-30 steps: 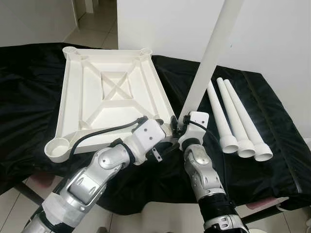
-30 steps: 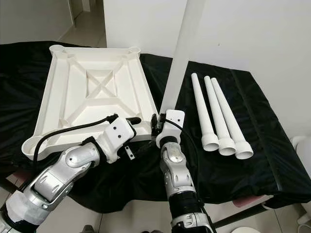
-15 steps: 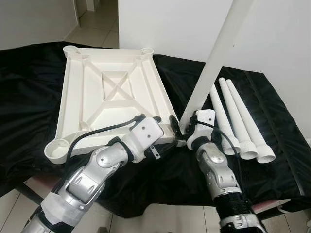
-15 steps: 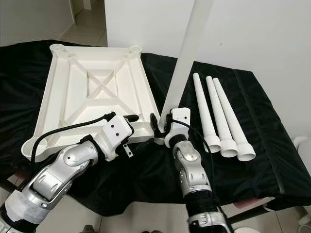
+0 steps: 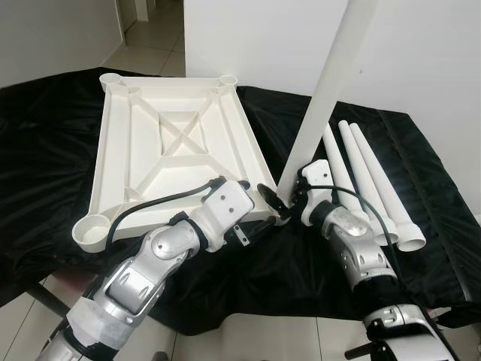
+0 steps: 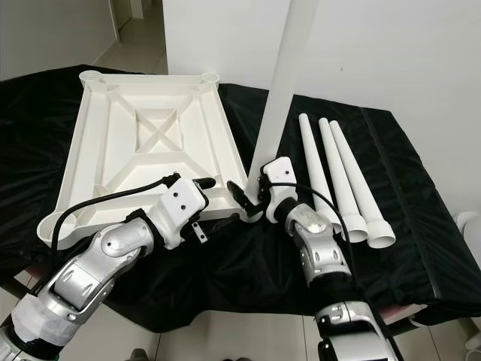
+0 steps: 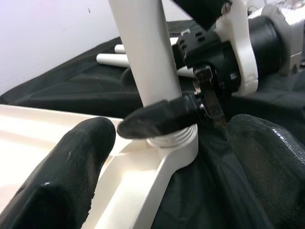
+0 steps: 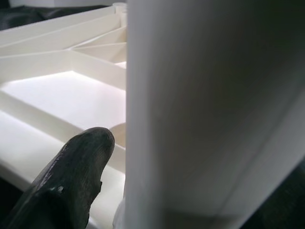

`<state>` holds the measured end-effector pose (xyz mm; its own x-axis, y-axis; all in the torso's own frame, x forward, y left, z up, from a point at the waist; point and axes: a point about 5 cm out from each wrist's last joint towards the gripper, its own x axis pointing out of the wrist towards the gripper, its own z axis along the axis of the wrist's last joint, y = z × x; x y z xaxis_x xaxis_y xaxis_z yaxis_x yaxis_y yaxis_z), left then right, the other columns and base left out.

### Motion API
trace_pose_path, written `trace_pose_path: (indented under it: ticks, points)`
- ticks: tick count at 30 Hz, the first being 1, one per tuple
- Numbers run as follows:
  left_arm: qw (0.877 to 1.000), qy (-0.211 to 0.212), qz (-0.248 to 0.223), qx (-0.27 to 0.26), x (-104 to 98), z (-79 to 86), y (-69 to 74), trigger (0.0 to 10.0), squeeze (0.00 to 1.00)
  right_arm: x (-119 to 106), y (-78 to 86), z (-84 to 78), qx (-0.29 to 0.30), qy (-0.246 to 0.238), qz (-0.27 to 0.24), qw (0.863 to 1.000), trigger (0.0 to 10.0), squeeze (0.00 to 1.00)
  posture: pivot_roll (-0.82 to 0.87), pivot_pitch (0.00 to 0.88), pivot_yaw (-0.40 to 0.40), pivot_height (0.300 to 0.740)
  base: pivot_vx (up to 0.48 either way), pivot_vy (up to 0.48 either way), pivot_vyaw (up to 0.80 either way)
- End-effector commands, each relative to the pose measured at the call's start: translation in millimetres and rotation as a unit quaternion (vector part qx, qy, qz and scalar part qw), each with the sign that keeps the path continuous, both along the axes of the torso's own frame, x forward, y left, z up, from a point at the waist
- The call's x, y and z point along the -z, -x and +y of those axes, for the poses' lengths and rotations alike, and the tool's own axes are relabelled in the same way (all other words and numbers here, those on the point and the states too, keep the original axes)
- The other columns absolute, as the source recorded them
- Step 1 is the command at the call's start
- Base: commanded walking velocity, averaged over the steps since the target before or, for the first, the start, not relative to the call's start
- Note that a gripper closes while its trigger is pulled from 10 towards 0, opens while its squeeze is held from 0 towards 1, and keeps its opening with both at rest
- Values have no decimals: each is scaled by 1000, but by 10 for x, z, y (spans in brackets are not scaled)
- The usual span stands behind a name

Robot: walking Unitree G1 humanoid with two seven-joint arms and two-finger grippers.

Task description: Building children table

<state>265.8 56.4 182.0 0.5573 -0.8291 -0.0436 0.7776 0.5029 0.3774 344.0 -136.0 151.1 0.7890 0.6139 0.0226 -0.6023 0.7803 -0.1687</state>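
The white table top lies upside down on a black cloth. One white leg stands tilted with its base at the near right corner socket. My right gripper is open around the base of this leg; one of its fingers presses against it. My left gripper is open at the same corner. One of its fingers lies over the table top's rim, and the socket sits between the two. Three more legs lie side by side on the cloth to the right.
The black cloth covers the whole work surface and hangs over its near edge. A white wall rises right behind it. Tiled floor leads off at the far left.
My right forearm has swung out to the right while its gripper stays on the leg's base at the corner. The leg has shifted slightly in its lean. The left arm has barely moved.
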Motion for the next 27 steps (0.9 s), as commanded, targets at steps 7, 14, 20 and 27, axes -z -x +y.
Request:
trace_pose_path:
  ticks: [7, 14, 20, 27]
  points:
    - [1000, -12, 0, 29, -15, -28, 23, 10000, 0, 70, -50, -37, -22, 19, 26, 999, 0, 0, 86, 69, -76, 740, 0, 0, 0]
    - [1000, -11, 1, 25, -13, -21, 28, 10000, 0, 179, -36, -67, -27, 9, 50, 998, 0, 0, 85, 74, -73, 740, 0, 0, 0]
    - [1000, -10, 1, 27, -14, -29, 31, 10000, 0, 229, -17, -67, -27, -1, 60, 998, 10000, 0, 83, 74, -73, 740, 0, 0, 0]
    - [999, -11, 3, 30, -3, -36, 35, 10000, 0, 236, 40, -11, 11, -36, 60, 997, 10000, 0, 71, 81, -75, 740, 0, 0, 0]
